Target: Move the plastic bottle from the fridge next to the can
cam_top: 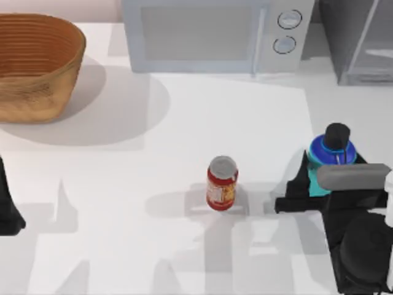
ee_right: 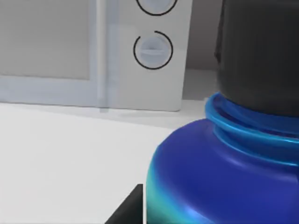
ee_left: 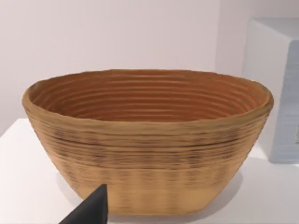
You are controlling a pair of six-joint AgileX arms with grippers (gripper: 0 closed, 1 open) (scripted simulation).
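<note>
No readable text; can label yellow-white patch, lettering illegible.

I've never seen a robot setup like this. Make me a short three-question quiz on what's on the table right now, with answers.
1. True or false: the plastic bottle is inside the fridge.
2. Which thing is nearer the red can: (A) the woven basket or (B) the bottle?
3. Fill in: the white appliance with two round knobs is a ______.

Key
1. False. It is held just above the table, with the right pincer around its turquoise body.
2. B. The basket sits at the far left, near the parked left arm.
3. Microwave.
</note>
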